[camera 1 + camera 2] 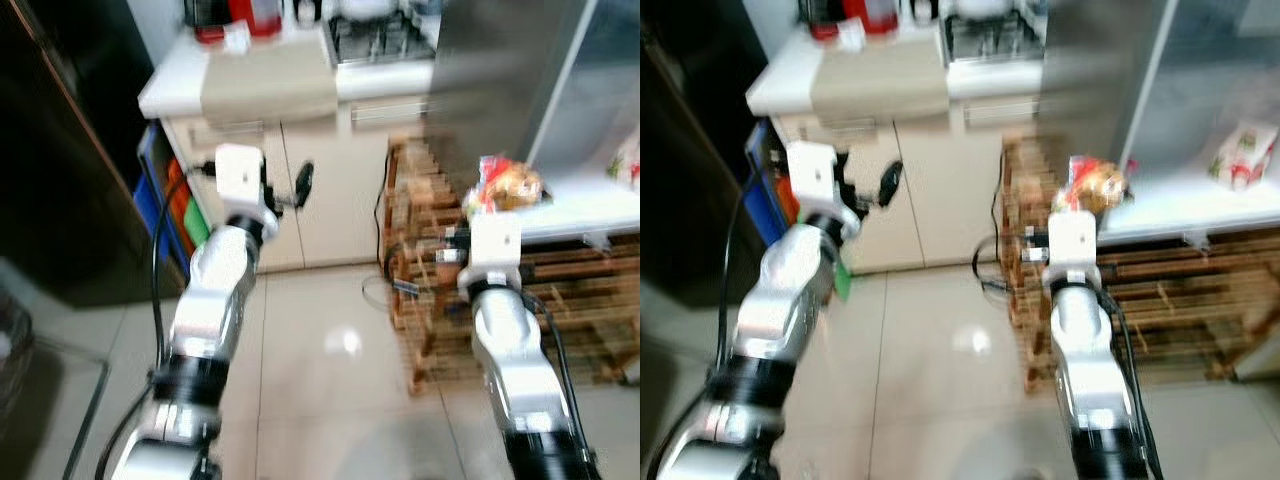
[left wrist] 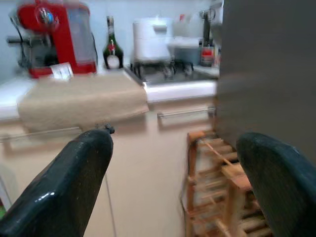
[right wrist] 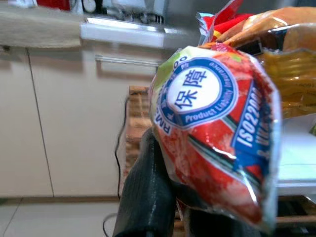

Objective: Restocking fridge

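My right gripper (image 1: 492,208) is shut on a red and orange food packet (image 1: 508,184), held up at the edge of the white fridge shelf (image 1: 590,205). In the right wrist view the packet (image 3: 217,118) is close up, with one black finger (image 3: 145,192) beneath it. Another packet (image 1: 1240,153) lies further in on that shelf. The grey fridge side wall stands above. My left gripper (image 1: 292,188) is raised before the cream cabinet, open with nothing between its fingers (image 2: 74,182).
A wooden rack (image 1: 430,250) stands under the fridge shelf, between the cabinet and my right arm. The counter (image 1: 170,85) carries a beige cloth (image 1: 265,85), a red machine (image 2: 54,39) and a hob (image 1: 380,35). Dark furniture (image 1: 60,150) and blue, orange and green boards are on the left.
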Available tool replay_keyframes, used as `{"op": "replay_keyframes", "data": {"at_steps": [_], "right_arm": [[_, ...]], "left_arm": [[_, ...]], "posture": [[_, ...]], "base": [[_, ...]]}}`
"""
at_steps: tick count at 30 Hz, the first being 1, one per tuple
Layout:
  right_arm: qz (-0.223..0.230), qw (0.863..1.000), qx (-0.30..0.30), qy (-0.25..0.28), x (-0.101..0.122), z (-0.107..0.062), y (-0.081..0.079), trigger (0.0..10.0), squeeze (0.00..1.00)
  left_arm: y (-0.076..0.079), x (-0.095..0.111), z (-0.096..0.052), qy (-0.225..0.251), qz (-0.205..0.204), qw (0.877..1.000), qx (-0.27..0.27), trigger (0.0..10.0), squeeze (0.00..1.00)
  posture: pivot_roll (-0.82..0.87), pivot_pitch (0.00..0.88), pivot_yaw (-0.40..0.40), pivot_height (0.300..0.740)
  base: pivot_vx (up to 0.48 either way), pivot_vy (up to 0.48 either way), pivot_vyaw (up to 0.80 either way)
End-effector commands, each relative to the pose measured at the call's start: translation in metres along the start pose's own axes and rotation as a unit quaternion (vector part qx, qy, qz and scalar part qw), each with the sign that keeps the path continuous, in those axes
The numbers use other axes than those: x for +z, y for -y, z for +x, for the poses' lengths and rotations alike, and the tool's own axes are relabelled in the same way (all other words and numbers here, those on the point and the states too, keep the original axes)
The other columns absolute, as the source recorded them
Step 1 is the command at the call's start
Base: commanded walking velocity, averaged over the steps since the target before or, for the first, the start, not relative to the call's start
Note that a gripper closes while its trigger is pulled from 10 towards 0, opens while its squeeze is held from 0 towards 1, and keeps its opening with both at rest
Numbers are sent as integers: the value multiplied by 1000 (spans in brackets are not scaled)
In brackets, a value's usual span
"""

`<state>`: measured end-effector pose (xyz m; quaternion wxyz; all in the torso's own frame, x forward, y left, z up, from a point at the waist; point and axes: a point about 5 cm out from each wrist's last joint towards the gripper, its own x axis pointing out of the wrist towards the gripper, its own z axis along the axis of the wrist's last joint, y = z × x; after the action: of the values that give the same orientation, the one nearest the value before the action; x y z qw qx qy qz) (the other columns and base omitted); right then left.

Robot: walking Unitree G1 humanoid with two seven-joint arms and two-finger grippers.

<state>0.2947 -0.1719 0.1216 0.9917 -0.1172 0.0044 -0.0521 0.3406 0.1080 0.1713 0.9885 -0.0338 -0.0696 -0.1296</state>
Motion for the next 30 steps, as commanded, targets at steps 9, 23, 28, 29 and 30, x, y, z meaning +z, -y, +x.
{"op": "replay_keyframes", "data": {"at_steps": [9, 23, 28, 29, 30], "right_arm": [[4, 999, 1, 33, 15, 6, -2, 0, 0], [-14, 999, 29, 36, 21, 13, 3, 0, 0], [-24, 998, 39, 39, 23, 14, 2, 0, 0], [-24, 998, 39, 39, 23, 14, 2, 0, 0], [-26, 998, 42, 36, 22, 14, 2, 0, 0]], "left_arm": [[1, 9, 8, 10, 19, 1000, 5, 10000, 0], [7, 4, 5, 8, 7, 1000, 11, 10000, 0], [0, 1, 0, 1, 4, 1000, 18, 10000, 0], [0, 1, 0, 1, 4, 1000, 18, 10000, 0], [-3, -2, -3, -4, 5, 1000, 18, 10000, 0]], "posture": [[-139, 0, 113, 740], [-134, 0, 62, 740], [-132, 0, 56, 740], [-132, 0, 56, 740], [-131, 0, 53, 740]], "base": [[302, -370, 0], [234, -247, 58], [0, 0, 83], [0, 0, 0], [0, 0, 0]]}}
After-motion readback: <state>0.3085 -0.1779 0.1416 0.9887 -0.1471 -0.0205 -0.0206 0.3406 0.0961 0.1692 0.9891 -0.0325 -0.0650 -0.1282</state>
